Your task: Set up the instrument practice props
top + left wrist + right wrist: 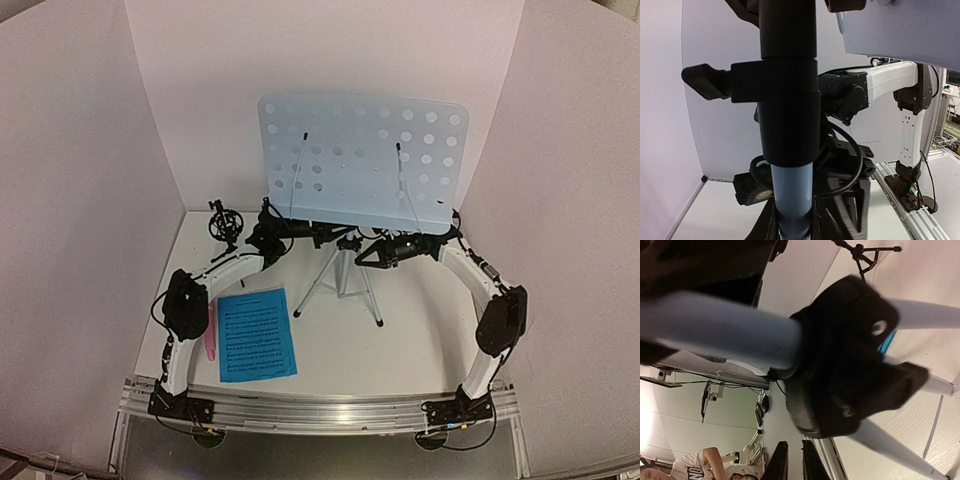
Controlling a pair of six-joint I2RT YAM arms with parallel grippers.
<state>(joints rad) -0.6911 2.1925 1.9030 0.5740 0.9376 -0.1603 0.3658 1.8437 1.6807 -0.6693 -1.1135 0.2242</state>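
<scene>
As holes dot it, the stand (370, 195) is pale-blue.

The stand legs (320, 284) block the middle; bare tabletop (425, 335) lies rightward.

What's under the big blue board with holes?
Silver tripod legs stand under the board. The left gripper and right gripper reach in at the pole. The board's bottom edge hides where the pole joins it.
</scene>
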